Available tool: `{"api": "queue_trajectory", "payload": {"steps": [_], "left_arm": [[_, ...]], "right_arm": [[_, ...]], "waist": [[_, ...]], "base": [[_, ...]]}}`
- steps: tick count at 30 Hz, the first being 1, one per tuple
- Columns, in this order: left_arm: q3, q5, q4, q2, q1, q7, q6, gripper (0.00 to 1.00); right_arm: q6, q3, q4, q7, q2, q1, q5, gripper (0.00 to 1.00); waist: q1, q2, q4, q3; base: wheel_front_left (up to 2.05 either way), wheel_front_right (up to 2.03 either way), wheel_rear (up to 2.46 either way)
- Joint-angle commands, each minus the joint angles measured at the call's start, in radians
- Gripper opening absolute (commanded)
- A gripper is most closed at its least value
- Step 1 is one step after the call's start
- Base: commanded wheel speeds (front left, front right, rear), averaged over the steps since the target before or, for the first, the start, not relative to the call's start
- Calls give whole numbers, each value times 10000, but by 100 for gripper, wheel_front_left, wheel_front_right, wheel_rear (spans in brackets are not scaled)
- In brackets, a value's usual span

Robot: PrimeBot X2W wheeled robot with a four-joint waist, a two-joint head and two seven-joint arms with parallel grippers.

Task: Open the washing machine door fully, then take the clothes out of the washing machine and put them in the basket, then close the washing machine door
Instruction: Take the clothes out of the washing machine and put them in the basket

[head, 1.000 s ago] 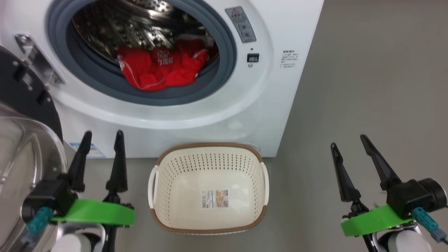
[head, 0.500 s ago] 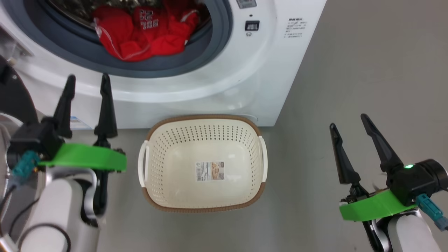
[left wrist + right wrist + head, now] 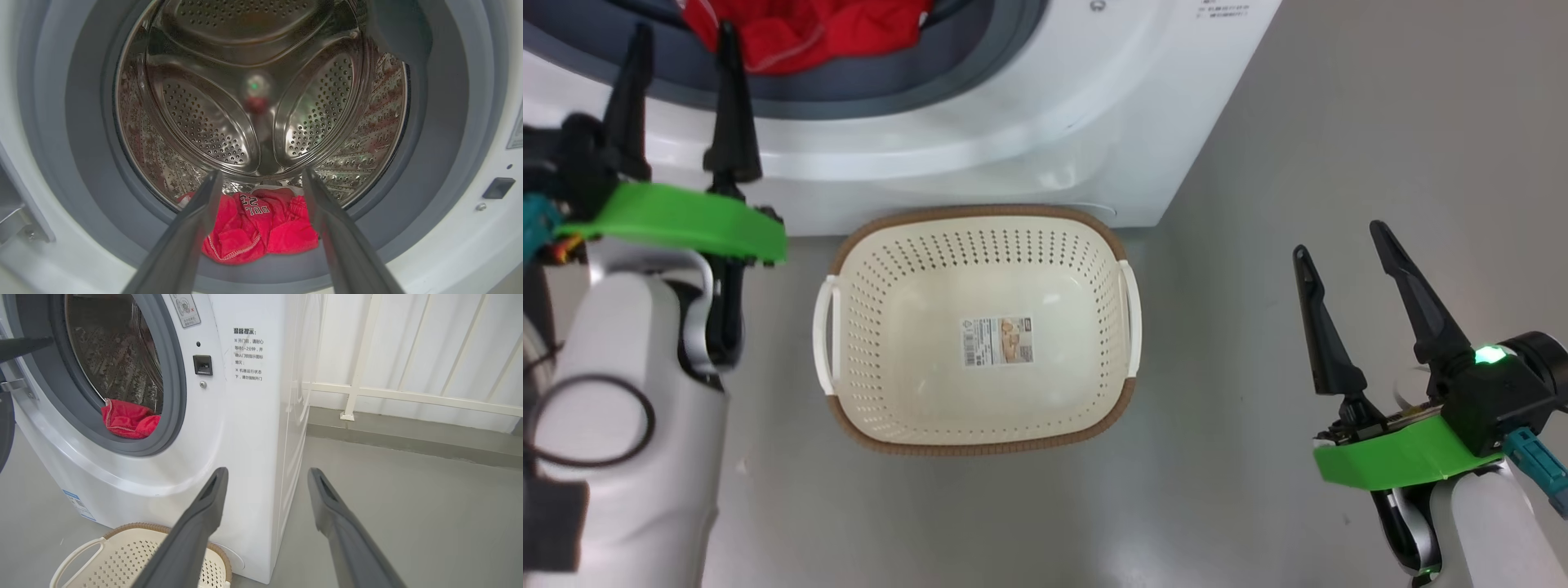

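Observation:
The washing machine stands with its porthole uncovered; the washing machine door is swung out, its black rim showing at the left edge of the right wrist view. Red clothes lie at the front bottom of the steel drum, against the grey gasket, and also show as clothes in the head view. My left gripper is open and empty, fingertips level with the gasket's lower lip, pointing at the clothes without touching them. The basket sits empty on the floor before the machine. My right gripper hangs open and empty to the basket's right.
Grey floor lies all around the basket. A white railing and a low kerb stand behind the machine's right side. The machine's door latch slot is on the front panel, right of the porthole.
The head camera has tilted down, so the machine slid up the picture. My left gripper has moved forward toward the drum, sinking a little. The right gripper has also moved a little and sunk slightly.

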Motion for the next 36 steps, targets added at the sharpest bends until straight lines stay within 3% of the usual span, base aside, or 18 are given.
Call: {"api": "queue_trajectory", "payload": {"steps": [1, 19, 36], "left_arm": [[204, 95, 155, 406, -521, -87, -81, 100], [-58, 437, 4209, 1083, -3822, 123, -187, 100], [-699, 864, 6989, 1671, -5578, 1949, 223, 100]], "right_arm": [[46, 274, -281, -63, -39, -167, 31, 100], [46, 611, -189, -63, -39, -668, 180, 100], [46, 738, -87, -63, -39, -963, 417, 100]], "waist": [[0, -1, -140, 359], [0, -1, -846, 1314], [0, -1, -1227, 1792]], "base": [[0, 0, 0], [0, 0, 0], [0, 0, 0]]}}
